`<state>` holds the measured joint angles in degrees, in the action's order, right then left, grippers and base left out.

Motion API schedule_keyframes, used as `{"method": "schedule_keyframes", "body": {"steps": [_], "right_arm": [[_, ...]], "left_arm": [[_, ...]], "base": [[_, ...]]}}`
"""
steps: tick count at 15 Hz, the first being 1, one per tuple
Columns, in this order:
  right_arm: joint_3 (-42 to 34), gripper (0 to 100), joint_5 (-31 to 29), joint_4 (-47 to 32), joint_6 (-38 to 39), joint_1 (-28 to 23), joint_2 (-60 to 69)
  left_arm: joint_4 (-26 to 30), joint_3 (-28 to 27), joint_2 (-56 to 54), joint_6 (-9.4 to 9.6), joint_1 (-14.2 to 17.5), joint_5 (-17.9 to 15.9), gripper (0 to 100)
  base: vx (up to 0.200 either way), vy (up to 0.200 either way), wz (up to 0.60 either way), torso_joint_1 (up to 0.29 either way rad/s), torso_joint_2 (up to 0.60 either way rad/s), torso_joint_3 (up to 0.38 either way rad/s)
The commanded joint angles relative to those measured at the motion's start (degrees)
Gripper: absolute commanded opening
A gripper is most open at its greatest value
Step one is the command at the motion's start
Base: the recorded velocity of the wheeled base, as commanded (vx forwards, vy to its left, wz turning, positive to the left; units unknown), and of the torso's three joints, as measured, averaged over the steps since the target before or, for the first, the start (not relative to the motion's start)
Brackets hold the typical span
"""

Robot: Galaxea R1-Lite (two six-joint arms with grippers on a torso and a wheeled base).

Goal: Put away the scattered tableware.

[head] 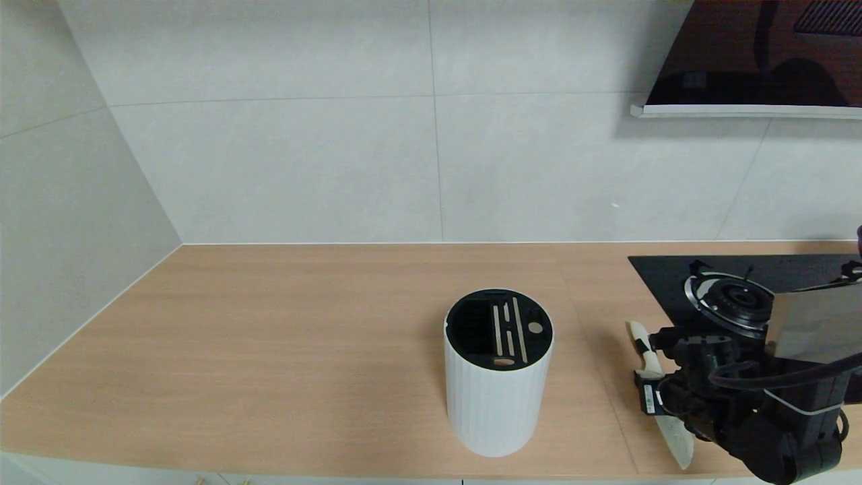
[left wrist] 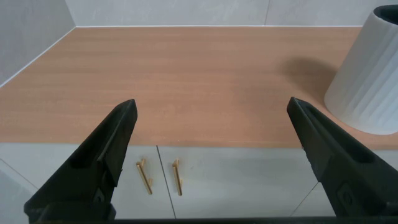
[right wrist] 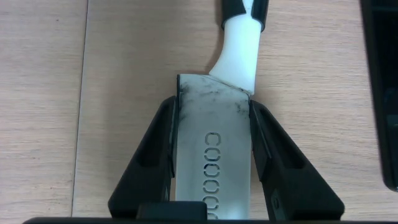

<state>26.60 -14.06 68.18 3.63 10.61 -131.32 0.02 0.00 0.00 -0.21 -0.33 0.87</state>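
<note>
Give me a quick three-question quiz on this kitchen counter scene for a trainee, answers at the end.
1. True or false: the left gripper is holding a spoon.
2. Which part of the knife lies between the fingers of the right gripper? A) the handle B) the blade C) neither
3. What stands on the wooden counter on the robot's left of the knife?

Key:
1. False. It is open and holds nothing.
2. B. The fingers flank the blade, and the white handle sticks out beyond them.
3. The white knife holder with a slotted black top.
</note>
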Motion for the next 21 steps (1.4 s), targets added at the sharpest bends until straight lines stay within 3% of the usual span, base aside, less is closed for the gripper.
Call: {"method": "schedule_keyframes", "body": {"steps": [1,4,8,12,14,15,16,17,18,19,21], "right_arm": [[-0.50,0,-0.01,-0.51,-0.03,0.12,1.68],[-1.73,0,-0.01,-1.65,-0.03,0.12,7.22],[-1.64,0,0.87,-18.08,-0.03,1.26,27.43],[-2.17,0,3.16,-21.95,-0.29,4.16,37.89],[0.65,0,3.25,-25.73,-0.29,5.48,41.40],[3.20,0,3.25,-28.28,-0.29,5.83,42.81],[6.62,0,3.25,-31.18,-0.29,6.44,44.13],[6.62,0,3.25,-31.18,-0.29,6.44,44.13],[12.60,0,3.25,-37.07,-0.21,8.55,45.80],[15.15,0,3.25,-39.27,-0.21,9.87,46.15],[17.43,0,3.25,-39.79,-0.21,12.51,45.98]], "left_arm": [[-0.02,0.00,0.09,0.03,-0.02,0.01,100],[-0.02,0.00,0.09,0.12,-0.02,0.01,100],[-0.02,0.00,0.09,0.03,-0.02,0.01,100],[-1.52,-0.53,0.09,-0.14,-0.02,0.19,100],[-3.19,-3.34,0.18,-0.41,-0.02,-0.60,100],[-0.99,-4.83,1.23,-0.23,-0.20,-2.36,100],[1.91,-7.65,3.69,-0.23,-0.64,-6.84,100],[1.91,-7.65,3.69,-0.23,-0.64,-6.84,100],[5.69,-12.22,9.14,-0.23,-1.43,-16.95,100],[5.86,-14.24,14.24,-0.32,-1.43,-21.70,100],[5.69,-20.13,24.26,-0.67,-1.52,-26.27,100]], "base": [[0.000,0.000,0.00,0.000,0.00,0.000],[0.000,0.000,0.00,0.000,0.00,0.000],[0.000,0.000,0.00,0.000,0.00,0.000],[0.000,0.000,0.00,0.000,0.00,0.000],[0.000,0.000,0.00,0.000,0.00,0.000],[0.000,0.000,0.00,0.000,0.00,0.000],[0.000,0.000,0.00,0.000,0.00,0.000],[0.000,0.000,0.00,0.000,0.00,0.000],[0.000,0.000,0.00,0.000,0.00,0.000],[0.000,0.000,0.00,0.000,0.00,0.000],[0.000,0.000,0.00,0.000,0.00,0.000]]}}
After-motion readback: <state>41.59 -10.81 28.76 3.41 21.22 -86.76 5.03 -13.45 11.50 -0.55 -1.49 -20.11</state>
